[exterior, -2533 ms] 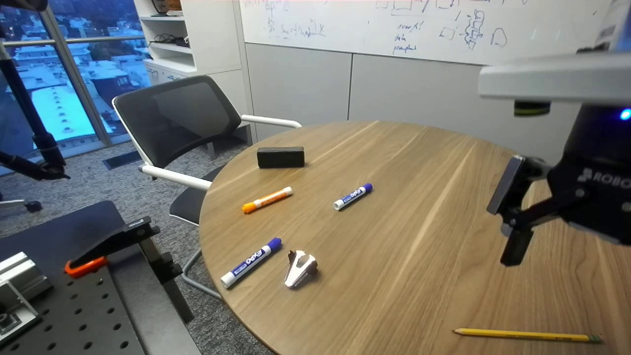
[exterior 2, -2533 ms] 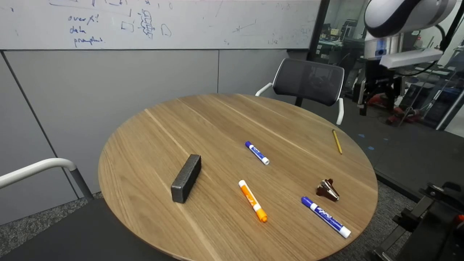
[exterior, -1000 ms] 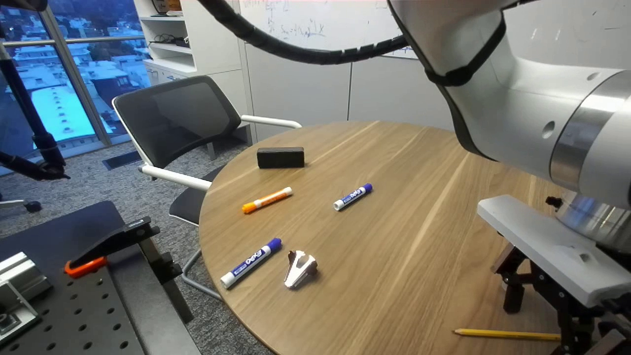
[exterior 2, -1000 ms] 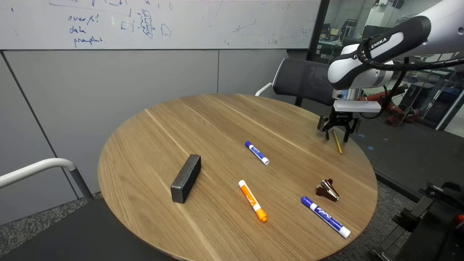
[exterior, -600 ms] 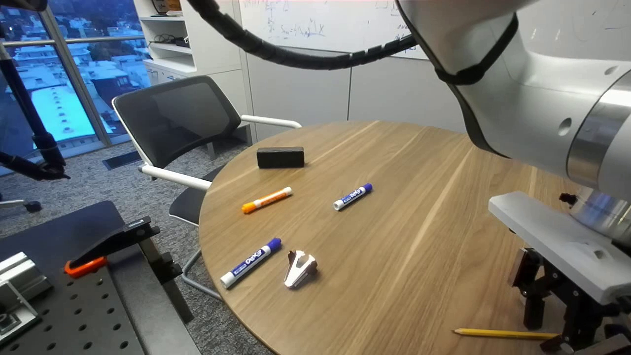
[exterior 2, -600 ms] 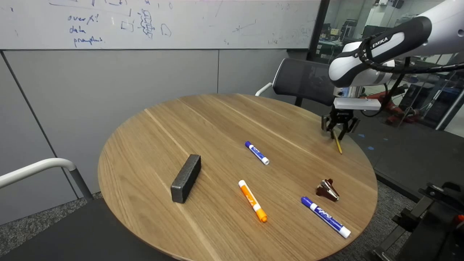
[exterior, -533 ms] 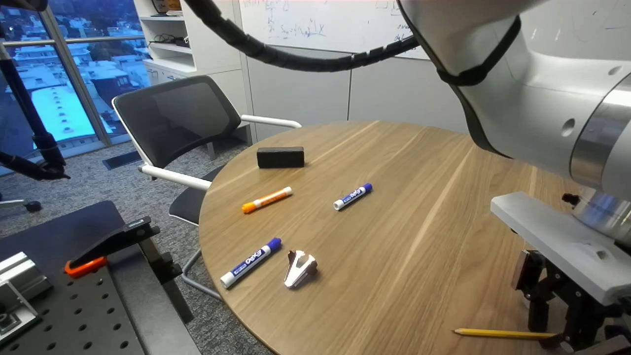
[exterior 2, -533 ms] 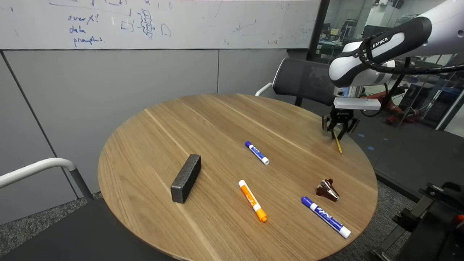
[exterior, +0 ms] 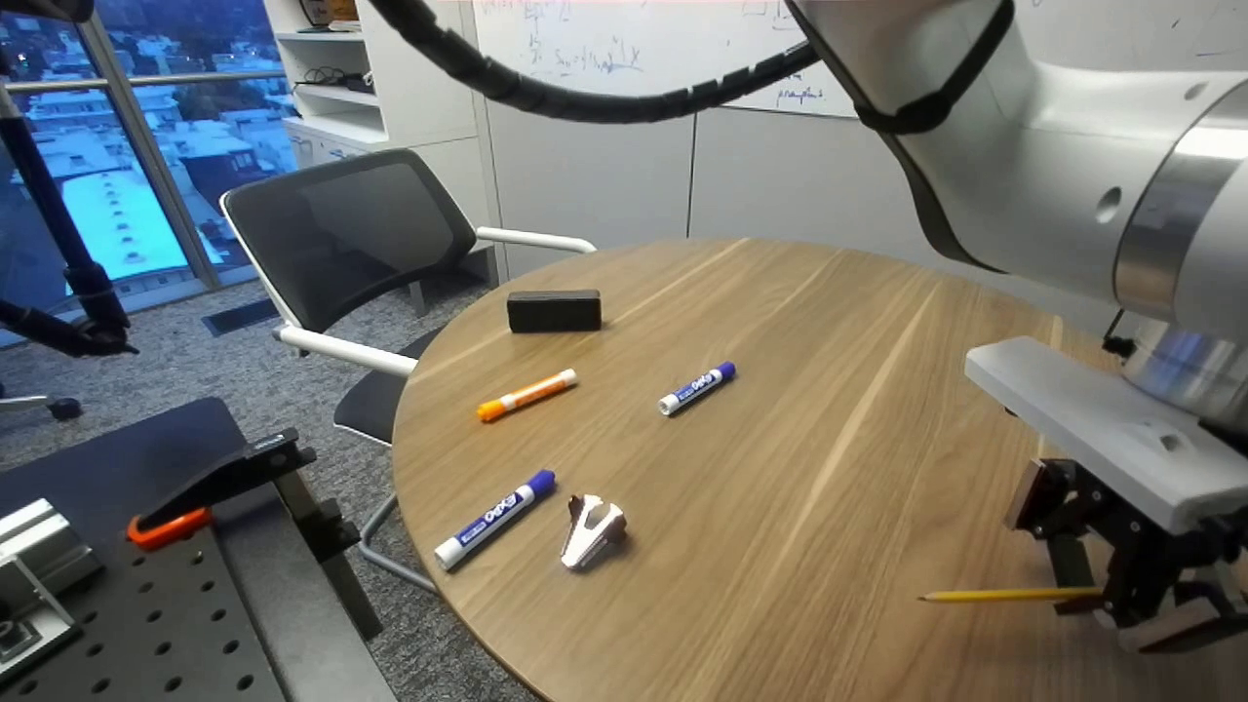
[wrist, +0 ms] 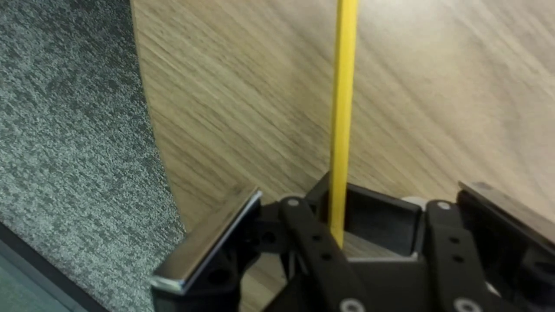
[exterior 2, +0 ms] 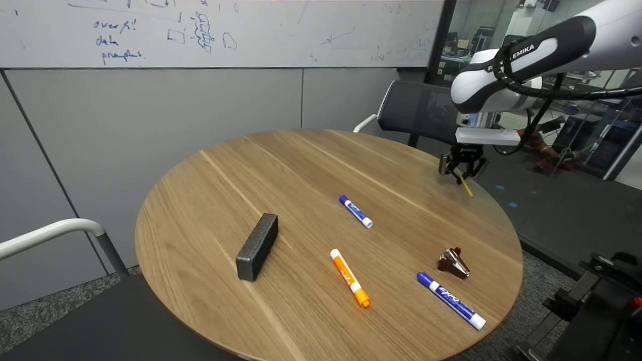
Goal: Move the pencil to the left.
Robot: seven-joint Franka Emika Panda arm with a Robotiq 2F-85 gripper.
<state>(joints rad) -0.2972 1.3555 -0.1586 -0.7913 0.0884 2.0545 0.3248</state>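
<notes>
The pencil [exterior: 1009, 595], clamped in the tool [wrist: 337, 208], no longer rests on the tabletop [exterior: 780, 468] but hangs just above it; the leftward carry presumably remains.

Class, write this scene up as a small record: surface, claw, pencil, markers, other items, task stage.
Surface: round wood-grain table
Claw: shut on the yellow pencil, near the table's edge
Pencil: apparently clear of the table
Markers: blue-and-white Expo marker toward the table's middle; another blue-and-white Expo marker beside the staple remover; orange-and-white marker
Other items: staple remover; black block, possibly a whiteboard eraser
Task stage: pencil held, not yet set down
</notes>
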